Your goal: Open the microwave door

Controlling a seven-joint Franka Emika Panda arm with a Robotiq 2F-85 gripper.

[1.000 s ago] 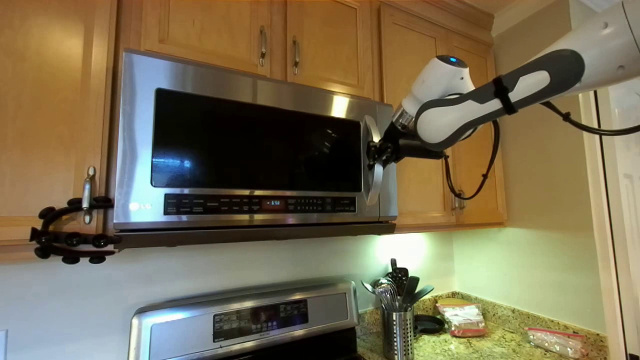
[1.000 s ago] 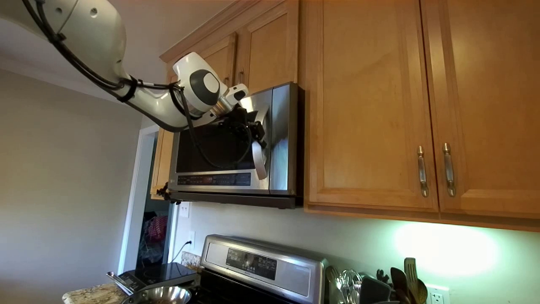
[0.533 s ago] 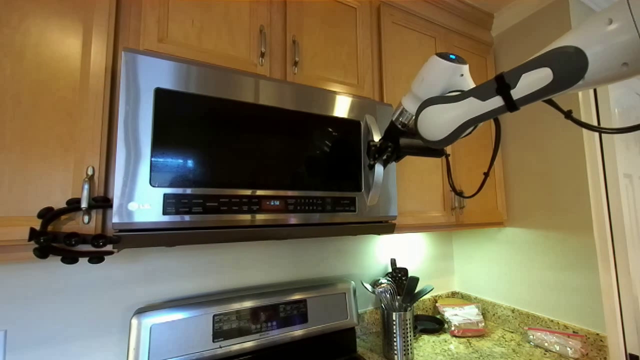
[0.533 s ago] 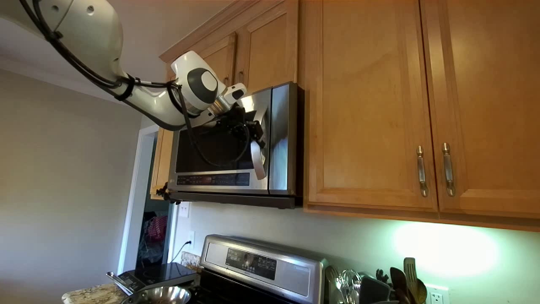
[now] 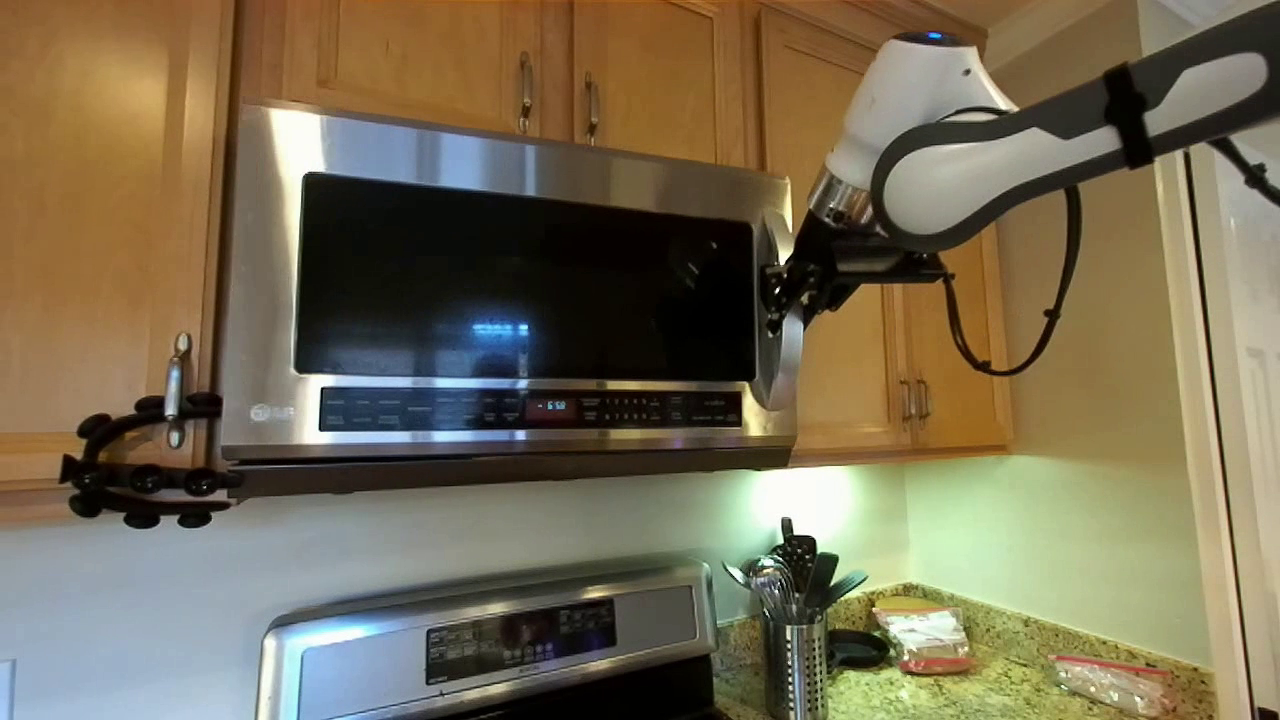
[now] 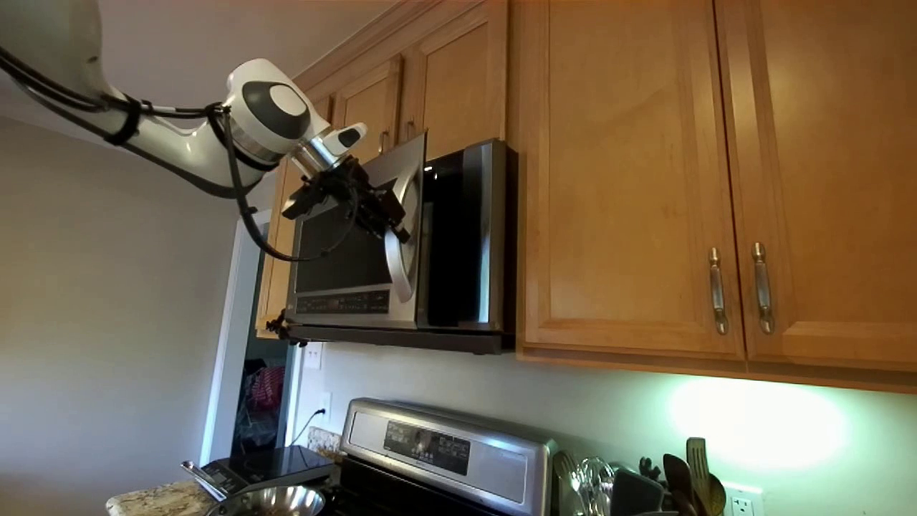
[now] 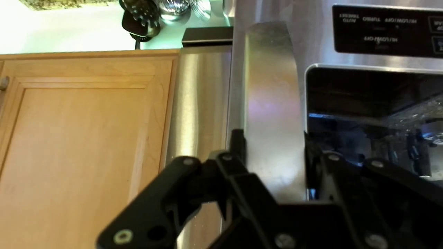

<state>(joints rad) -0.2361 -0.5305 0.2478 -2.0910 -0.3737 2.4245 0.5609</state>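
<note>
Swung outward since the earlier frames, the microwave door (image 5: 525, 285) stands ajar, its handle side at the gripper (image 7: 273, 147), and the arm (image 5: 985, 185) draws back with it. In an exterior view a dark gap (image 6: 451, 244) shows past the gripper, between the door's free edge and the microwave body (image 6: 496, 236). In the wrist view the gripper is closed around the curved metal handle (image 7: 273, 100), its fingers parted only by that handle, one along each side. At the end of the door farthest from the gripper, a black object with round knobs hangs at a cabinet handle (image 5: 175, 390). Wooden cabinet doors (image 5: 650, 75) rise above and behind the gripper. Well below it are a steel stove panel (image 5: 520, 640) and a perforated utensil holder (image 5: 797, 670); past the holder, a small black pan (image 5: 857, 648) and two plastic bags (image 5: 925, 645) lie on the countertop (image 5: 1010, 690)
</note>
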